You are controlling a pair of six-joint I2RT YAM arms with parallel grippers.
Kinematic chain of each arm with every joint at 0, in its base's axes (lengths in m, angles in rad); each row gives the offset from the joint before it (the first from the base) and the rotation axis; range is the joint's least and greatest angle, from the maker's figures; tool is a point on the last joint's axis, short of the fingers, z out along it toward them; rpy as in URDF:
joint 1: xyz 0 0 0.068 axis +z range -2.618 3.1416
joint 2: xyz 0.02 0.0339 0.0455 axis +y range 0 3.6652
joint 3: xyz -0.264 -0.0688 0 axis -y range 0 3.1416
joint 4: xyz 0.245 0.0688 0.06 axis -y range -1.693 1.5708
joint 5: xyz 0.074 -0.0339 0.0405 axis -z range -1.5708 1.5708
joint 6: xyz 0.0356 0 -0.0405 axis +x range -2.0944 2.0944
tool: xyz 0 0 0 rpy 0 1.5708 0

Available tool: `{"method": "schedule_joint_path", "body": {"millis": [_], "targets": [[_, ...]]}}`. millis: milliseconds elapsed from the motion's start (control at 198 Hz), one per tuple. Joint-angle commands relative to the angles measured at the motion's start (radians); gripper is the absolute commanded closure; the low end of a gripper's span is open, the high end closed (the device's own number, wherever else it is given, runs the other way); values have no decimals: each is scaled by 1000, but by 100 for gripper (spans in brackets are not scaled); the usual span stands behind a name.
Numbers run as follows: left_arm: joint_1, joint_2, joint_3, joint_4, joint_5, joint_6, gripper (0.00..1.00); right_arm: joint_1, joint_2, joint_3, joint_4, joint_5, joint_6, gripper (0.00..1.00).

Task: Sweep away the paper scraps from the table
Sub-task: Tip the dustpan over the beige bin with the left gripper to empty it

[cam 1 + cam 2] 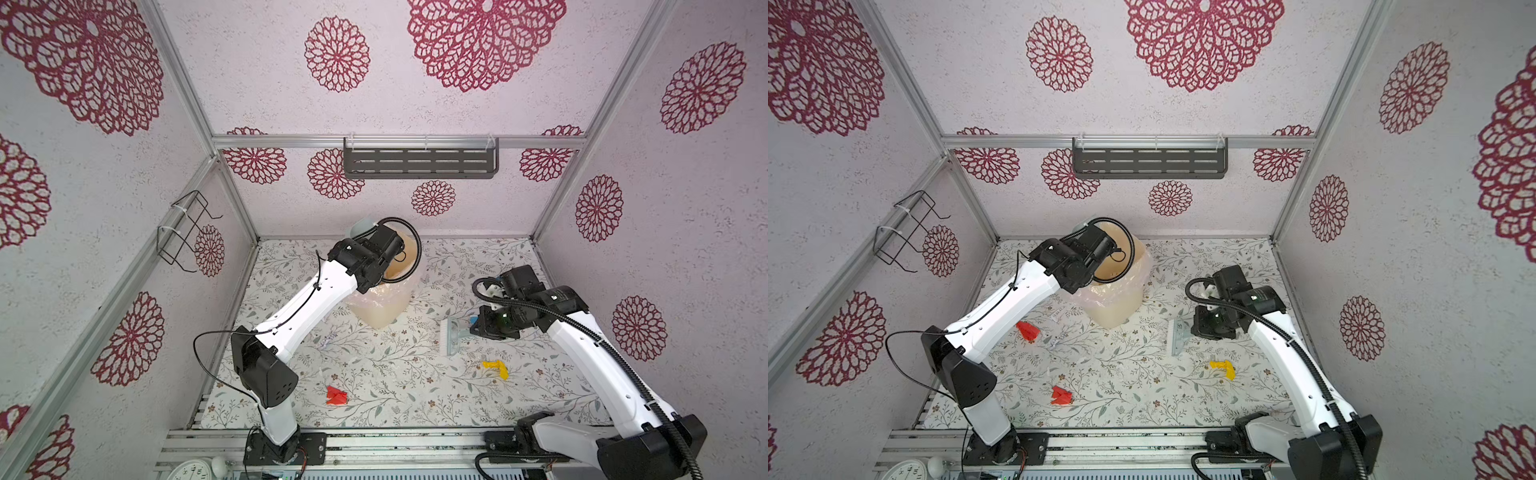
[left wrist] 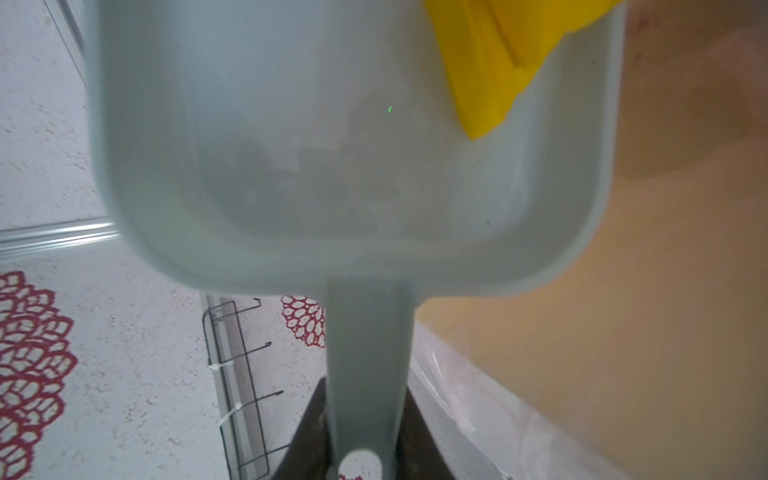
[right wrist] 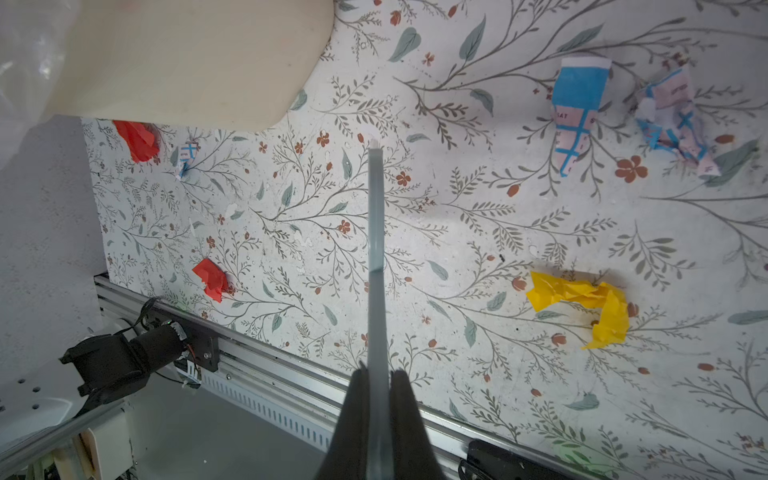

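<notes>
- Tipping looks like the step in hand: your left gripper (image 2: 365,432) is clamped on the handle of the pan (image 2: 332,166), and the pan hangs over the bin (image 1: 386,307).
- One yellow bit (image 2: 498,62) lies at a corner of the pan's mouth, above the bin's inside. The blur hides whether it is sliding or stuck.
- Your right gripper (image 3: 379,399) is pressed together on the brush (image 3: 376,208). The brush shows edge-on and runs straight out from the jaws over the table (image 3: 457,232). You cannot tell whether its bristles touch.
- Look over what lies on the table. A yellow scrap (image 1: 495,369) sits near the brush, on the side toward the front rail (image 3: 266,370). A red scrap (image 1: 336,395) sits near the front on the left arm's side, and a second red (image 1: 1027,331) lies close beside the left arm. Two printed scraps (image 3: 579,112) lie across the brush from the rail.
- Note the relation that counts: the yellow scrap is the one closest to the brush and well apart from the pan, so your right arm is far nearer to it. Both reds lie toward the left arm.
- Expect, by my judgement, that the pan must come down from the bin and sit beside a scrap before the brush can push anything in. Set the brush's long side across the push.
</notes>
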Motion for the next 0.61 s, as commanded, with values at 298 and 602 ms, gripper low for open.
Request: {"method": "schedule_joint_path", "body": {"millis": [298, 602], "targets": [[-27, -127, -242, 474, -241, 448, 100, -9, 8, 28, -20, -25, -36, 100], [-42, -124, -161, 407, -218, 349, 100, -9, 7, 34, -18, -20, -30, 100]]}}
